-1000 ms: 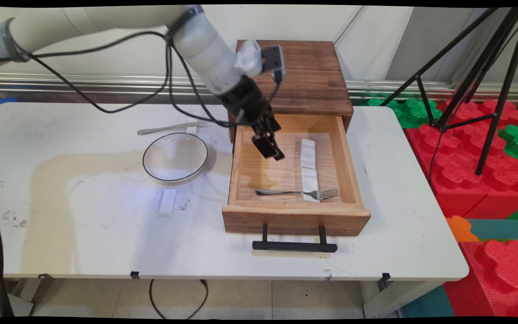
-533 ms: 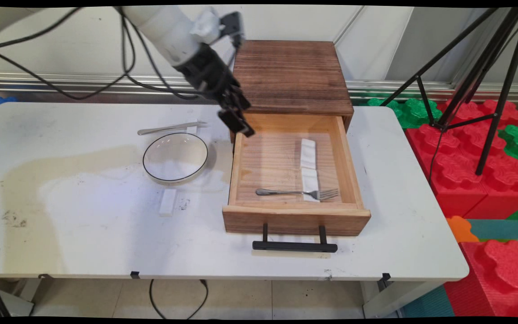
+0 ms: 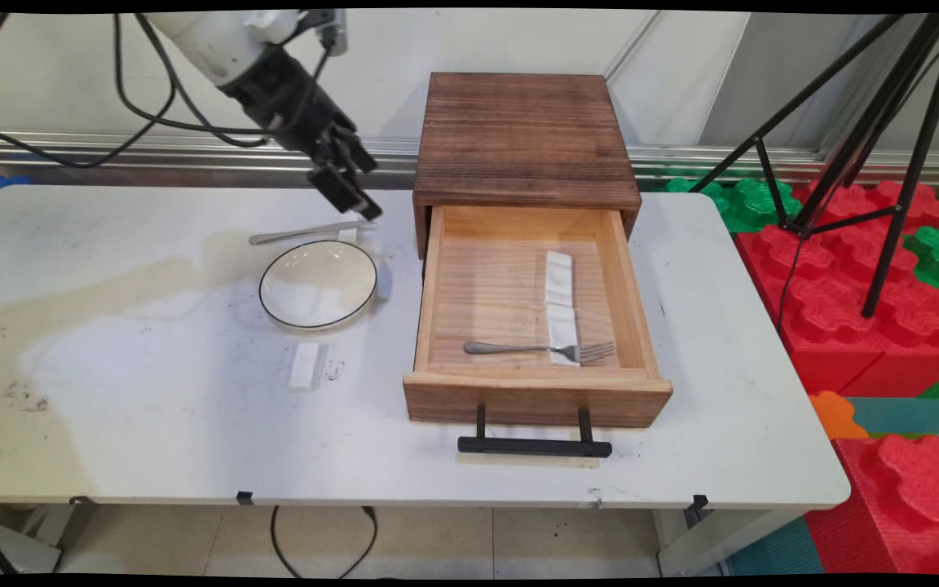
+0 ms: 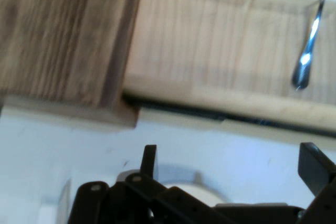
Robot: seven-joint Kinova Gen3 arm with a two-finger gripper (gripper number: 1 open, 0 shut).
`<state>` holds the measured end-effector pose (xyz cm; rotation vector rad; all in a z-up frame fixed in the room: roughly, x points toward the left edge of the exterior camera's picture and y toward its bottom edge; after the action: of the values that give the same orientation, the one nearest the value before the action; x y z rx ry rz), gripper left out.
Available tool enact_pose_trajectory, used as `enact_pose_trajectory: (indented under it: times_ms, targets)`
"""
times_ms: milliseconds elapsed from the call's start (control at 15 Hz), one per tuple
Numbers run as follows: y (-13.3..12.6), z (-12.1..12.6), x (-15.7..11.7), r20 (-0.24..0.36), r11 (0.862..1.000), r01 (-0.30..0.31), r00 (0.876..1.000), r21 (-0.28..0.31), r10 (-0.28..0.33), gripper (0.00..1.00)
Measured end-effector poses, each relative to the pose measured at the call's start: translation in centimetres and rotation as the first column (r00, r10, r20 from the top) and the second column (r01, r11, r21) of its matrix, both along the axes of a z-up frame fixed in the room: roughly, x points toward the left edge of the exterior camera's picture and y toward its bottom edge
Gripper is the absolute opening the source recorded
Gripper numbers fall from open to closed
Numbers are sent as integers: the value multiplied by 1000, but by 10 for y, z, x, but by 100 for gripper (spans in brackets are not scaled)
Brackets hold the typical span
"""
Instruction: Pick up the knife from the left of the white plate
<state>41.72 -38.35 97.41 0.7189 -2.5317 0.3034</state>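
Observation:
My black gripper (image 3: 350, 196) hangs open and empty above the table, just over the blade end of a silver knife (image 3: 306, 232) and left of the dark wooden cabinet (image 3: 526, 139). In the hand view its fingers (image 4: 149, 157) stand wide apart with nothing between them. The cabinet's light wooden drawer (image 3: 437, 277) is pulled out. It holds a fork (image 3: 535, 350) and two white rests (image 3: 559, 281). The hand view shows the cabinet top (image 4: 58, 35), the drawer's side wall (image 4: 220, 100) and the fork's handle (image 4: 307, 51). A black-rimmed white plate (image 3: 317, 284) lies below the knife.
A small white rest (image 3: 304, 365) lies on the table in front of the plate. The drawer's black handle (image 3: 533, 445) sticks out toward the table's near edge. A black tripod (image 3: 869, 130) and red and green foam blocks (image 3: 853, 269) stand right of the table.
The gripper has risen out of the drawer and moved left, from over the drawer's inside to above the knife's blade end. Nothing on the table or in the drawer has shifted.

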Motion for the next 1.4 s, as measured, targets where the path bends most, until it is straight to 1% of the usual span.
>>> enact_pose_trajectory:
  times_ms: [133,333,467,733,1067,1267,1400]
  targets:
    - [-1,-1,22,27,999,-32,999,5,32,100]
    - [-6,-4,42,64,998,-58,996,10,57,100]
    - [-14,-9,57,100,997,-73,992,11,71,100]
    - [-34,-22,80,163,995,-99,982,14,95,100]
    - [-56,-38,94,231,995,-100,969,27,91,100]
    - [-75,-54,104,283,994,-97,956,43,81,100]
    - [-83,-63,109,308,994,-99,948,53,78,100]
